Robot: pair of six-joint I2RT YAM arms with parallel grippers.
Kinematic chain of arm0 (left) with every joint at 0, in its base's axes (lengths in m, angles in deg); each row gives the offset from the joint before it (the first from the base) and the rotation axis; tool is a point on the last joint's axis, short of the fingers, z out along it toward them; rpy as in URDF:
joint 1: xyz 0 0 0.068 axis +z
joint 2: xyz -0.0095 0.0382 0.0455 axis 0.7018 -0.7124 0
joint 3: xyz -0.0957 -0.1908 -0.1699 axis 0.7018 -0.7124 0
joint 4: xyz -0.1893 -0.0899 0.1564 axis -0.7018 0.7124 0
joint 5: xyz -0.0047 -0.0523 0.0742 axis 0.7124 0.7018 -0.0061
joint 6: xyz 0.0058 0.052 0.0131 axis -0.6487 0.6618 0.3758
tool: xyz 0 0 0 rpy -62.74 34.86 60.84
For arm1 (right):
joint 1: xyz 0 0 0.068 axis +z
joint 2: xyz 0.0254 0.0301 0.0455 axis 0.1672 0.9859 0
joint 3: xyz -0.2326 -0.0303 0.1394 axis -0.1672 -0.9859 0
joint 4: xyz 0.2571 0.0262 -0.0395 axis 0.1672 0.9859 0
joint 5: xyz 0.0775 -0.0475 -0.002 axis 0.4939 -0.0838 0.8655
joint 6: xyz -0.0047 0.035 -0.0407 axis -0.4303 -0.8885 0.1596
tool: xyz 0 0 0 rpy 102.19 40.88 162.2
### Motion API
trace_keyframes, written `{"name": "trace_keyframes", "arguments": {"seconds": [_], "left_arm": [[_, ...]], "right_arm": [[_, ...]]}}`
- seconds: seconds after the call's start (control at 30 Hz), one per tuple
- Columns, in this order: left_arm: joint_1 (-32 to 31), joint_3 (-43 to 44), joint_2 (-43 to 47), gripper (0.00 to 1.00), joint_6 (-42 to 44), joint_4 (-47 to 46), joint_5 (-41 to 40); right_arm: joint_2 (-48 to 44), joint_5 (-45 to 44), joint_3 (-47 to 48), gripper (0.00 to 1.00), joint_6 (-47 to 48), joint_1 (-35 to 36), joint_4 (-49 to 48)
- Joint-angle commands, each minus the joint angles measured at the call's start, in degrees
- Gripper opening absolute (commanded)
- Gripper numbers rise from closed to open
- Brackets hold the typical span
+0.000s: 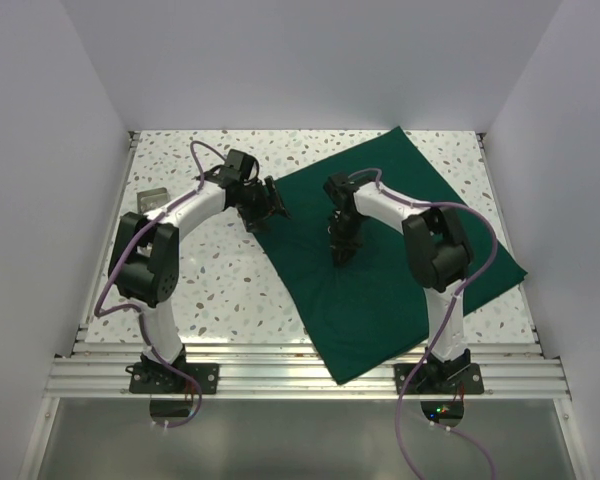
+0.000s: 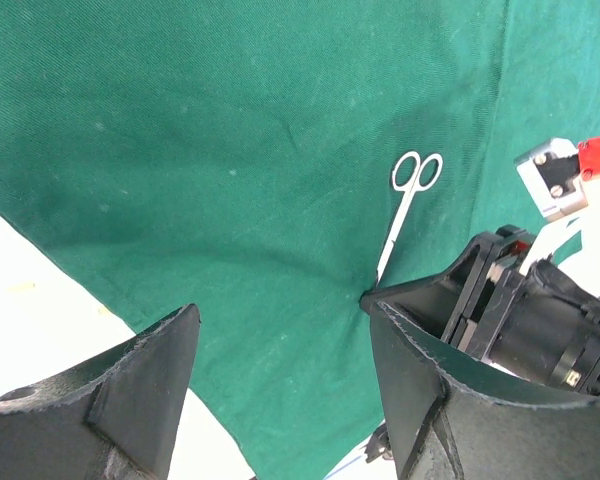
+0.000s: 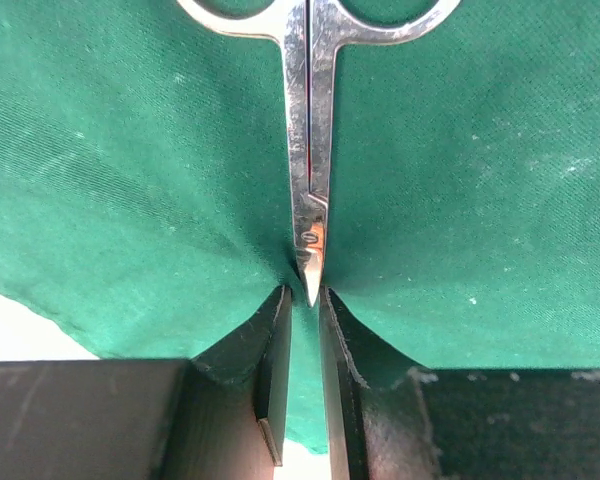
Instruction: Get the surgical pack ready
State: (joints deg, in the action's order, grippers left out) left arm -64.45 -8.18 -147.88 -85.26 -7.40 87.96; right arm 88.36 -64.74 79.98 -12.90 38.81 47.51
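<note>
The dark green drape (image 1: 400, 250) of the surgical pack lies spread flat as a big square across the middle and right of the table. Silver scissors (image 2: 405, 205) lie on it, closed, handles pointing away from my right gripper (image 3: 306, 300). That gripper points down at the drape (image 3: 130, 150). Its jaws stand a narrow gap apart, and the tip of the scissors (image 3: 308, 150) sits just at their mouth with green showing on both sides. My left gripper (image 2: 280, 340) hangs wide open over the drape's left edge (image 2: 230, 150), holding nothing. From above, the left gripper (image 1: 275, 212) and right gripper (image 1: 342, 255) stand close together.
A small steel tray (image 1: 152, 198) sits on the speckled tabletop (image 1: 220, 290) at the far left. White walls close in the left, right and back sides. An aluminium rail (image 1: 300, 375) runs along the near edge, and the drape's front corner overhangs it.
</note>
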Motion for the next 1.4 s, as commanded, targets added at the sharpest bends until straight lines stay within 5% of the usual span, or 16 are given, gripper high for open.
{"name": "trace_keyframes", "arguments": {"seconds": [0.0, 1.37], "left_arm": [[0.46, -0.60, 3.07, 0.73, -0.53, -1.43, 1.41], [1.42, 0.46, 0.43, 0.73, 1.76, -1.78, 4.49]], "right_arm": [[-2.27, 1.31, 1.19, 0.21, -0.60, -0.89, -2.07], [-2.54, 0.27, -1.10, 0.32, -0.78, -1.50, -3.66]]}}
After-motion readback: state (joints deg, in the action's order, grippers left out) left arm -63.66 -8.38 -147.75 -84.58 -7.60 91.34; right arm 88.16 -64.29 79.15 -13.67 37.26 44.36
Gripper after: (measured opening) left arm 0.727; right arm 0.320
